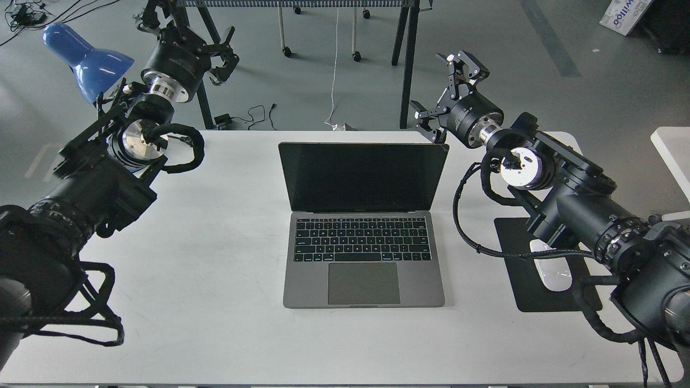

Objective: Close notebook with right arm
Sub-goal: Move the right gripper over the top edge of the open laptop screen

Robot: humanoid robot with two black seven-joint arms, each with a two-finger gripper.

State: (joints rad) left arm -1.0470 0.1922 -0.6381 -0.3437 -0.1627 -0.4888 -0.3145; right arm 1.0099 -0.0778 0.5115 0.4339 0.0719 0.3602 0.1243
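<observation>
Notebook open — right end effector beside lid

We see a white worktop | black mouse pad at 4 o'clock on it, white mouse resting on the pad | blue lamp at 10 o'clock, past the worktop's edge | white cable hanging at 12 o'clock | cardboard box on the floor at 2 o'clock.

Right claw, fingers spread, hovers by the open notebook's top-right corner.
</observation>
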